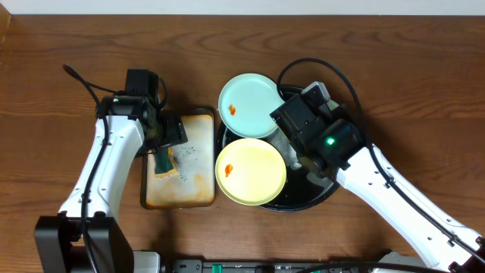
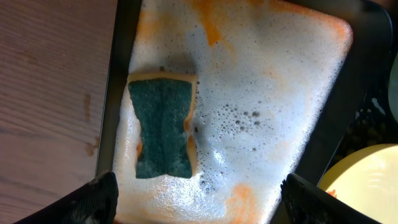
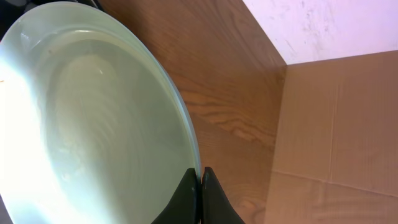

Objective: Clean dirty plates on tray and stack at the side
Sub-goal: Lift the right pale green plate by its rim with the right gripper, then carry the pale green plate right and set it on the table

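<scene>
A pale mint-blue plate (image 1: 248, 105) with a small orange smear rests on the far left rim of the black tray (image 1: 322, 196). In the right wrist view the fingers (image 3: 200, 177) are shut on another pale plate's edge (image 3: 99, 124). A pale yellow plate (image 1: 251, 171) with an orange smear lies on the tray's left side. My left gripper (image 1: 168, 140) is open above a green and yellow sponge (image 2: 163, 126) lying in foam. The third plate is held at its rim by my right gripper, lifted and tilted.
The sponge (image 1: 164, 162) lies in a rectangular orange-stained metal pan (image 1: 198, 193) of soapy water, left of the tray. In the left wrist view the pan (image 2: 273, 93) is foam-covered and the yellow plate's edge (image 2: 367, 180) shows at right. Bare wooden table surrounds it.
</scene>
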You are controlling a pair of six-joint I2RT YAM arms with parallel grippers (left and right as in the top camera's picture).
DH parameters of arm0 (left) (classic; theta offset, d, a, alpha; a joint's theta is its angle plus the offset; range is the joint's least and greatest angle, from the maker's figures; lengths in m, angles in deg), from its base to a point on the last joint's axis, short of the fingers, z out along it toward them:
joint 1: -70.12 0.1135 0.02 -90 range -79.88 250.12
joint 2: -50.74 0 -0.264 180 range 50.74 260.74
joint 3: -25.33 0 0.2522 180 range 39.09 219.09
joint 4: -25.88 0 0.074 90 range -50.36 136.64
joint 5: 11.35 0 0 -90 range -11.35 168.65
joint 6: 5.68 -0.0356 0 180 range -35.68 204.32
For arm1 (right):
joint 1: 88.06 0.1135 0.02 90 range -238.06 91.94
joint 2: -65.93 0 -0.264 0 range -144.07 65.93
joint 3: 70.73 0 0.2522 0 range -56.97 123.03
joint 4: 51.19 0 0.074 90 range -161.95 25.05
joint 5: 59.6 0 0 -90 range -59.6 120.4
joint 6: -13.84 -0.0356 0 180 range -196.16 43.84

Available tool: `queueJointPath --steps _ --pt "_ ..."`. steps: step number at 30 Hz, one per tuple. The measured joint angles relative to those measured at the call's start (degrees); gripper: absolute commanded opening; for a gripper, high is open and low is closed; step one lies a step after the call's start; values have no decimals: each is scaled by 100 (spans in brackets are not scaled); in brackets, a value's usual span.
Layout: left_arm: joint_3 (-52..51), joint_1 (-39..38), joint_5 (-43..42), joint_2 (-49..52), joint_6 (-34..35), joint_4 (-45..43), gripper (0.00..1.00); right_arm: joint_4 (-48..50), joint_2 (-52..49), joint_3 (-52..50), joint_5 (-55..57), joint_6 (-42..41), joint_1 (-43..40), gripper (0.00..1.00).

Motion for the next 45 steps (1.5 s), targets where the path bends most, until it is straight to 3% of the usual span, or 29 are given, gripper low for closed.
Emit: queueJointPath --steps 45 --pt "0 0 0 0 2 0 85 -83 407 72 -702 -459 -310 1"
